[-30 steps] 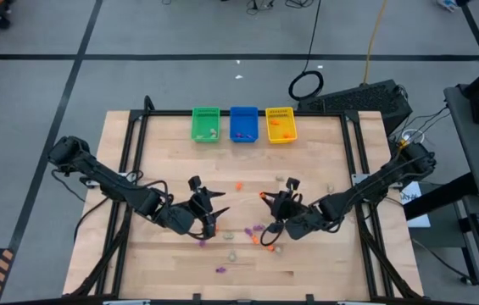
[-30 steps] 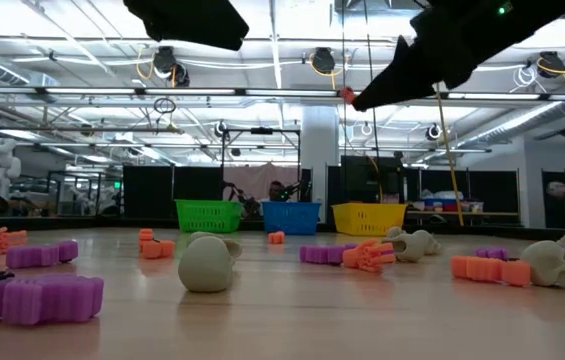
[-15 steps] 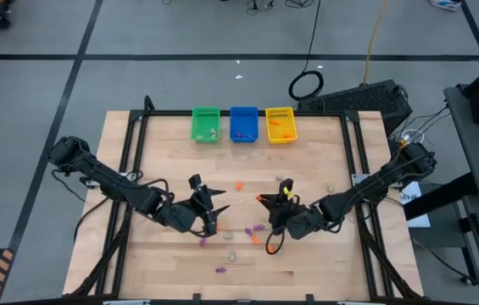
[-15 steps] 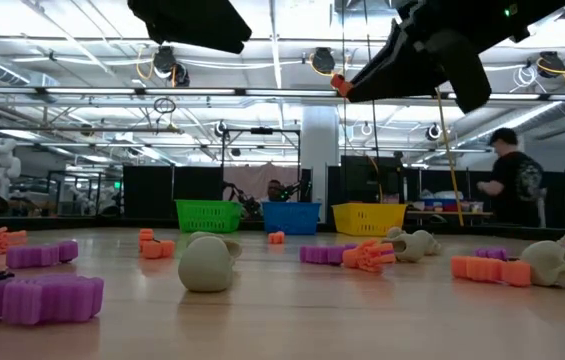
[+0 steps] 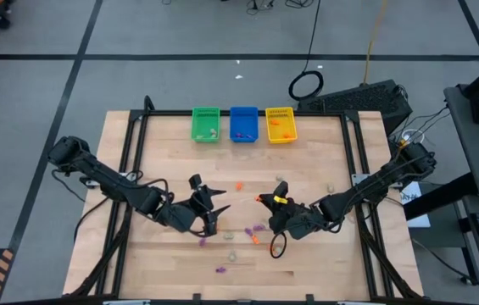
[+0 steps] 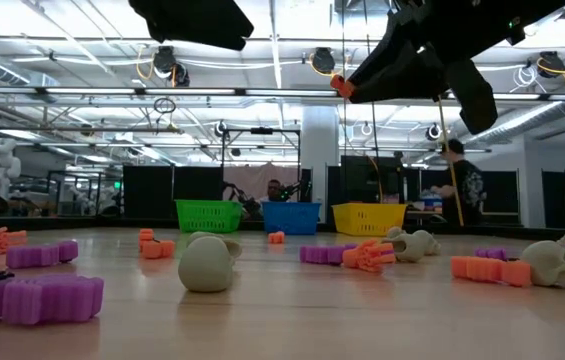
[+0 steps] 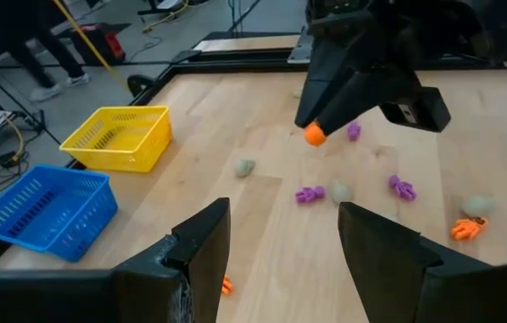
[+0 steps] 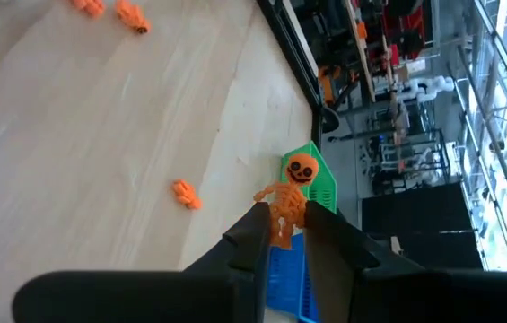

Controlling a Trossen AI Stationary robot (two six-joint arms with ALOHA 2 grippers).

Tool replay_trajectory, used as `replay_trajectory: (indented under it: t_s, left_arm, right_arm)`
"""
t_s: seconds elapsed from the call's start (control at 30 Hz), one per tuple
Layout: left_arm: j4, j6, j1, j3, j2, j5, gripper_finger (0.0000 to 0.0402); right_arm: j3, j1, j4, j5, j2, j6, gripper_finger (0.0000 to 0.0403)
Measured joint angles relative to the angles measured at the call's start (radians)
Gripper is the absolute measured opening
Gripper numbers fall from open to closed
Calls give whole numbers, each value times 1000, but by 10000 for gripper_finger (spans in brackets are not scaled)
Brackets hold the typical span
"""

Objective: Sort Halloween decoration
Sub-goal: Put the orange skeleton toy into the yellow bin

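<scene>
My right gripper [image 5: 260, 202] hangs above the table's middle, shut on a small orange skeleton figure [image 8: 287, 193]; the low view shows it as an orange speck at the fingertips [image 6: 342, 87]. To its left, my left gripper [image 5: 214, 212] also hangs above the table, open and with nothing in it [image 7: 280, 242]. Loose Halloween decoration lies on the wood: orange pieces [image 5: 239, 185], purple pieces [image 5: 258, 229] and pale skulls [image 6: 208, 263]. At the far edge stand a green bin [image 5: 206, 124], a blue bin [image 5: 243, 124] and a yellow bin [image 5: 280, 124]. My right gripper pinches the orange skeleton's lower body [image 8: 284, 224] between its two fingertips. The head [image 8: 301, 168] and arms stick out past the fingers. The fingers slant slightly downward toward the table's left. The figure is lifted clear of the table.
Trinkets are scattered over the table's middle and near half, some right below both grippers. A black metal frame [image 5: 353, 152] runs along the table's edges. A person [image 6: 459, 185] stands in the room beyond the far edge.
My right gripper has rolled about its own pointing line while staying in place, and the orange skeleton has turned with it. My left gripper has kept still. The person in the room behind has walked toward the picture's left.
</scene>
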Motion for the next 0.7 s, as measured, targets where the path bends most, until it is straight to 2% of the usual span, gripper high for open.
replay_trajectory:
  t_s: [0.3,0.7]
  left_arm:
    - [0,-1,-1,0,0,3,208]
    - [0,-1,-1,0,0,5,208]
  right_arm:
    - [0,0,0,0,0,40,52]
    - [0,0,0,0,0,527,52]
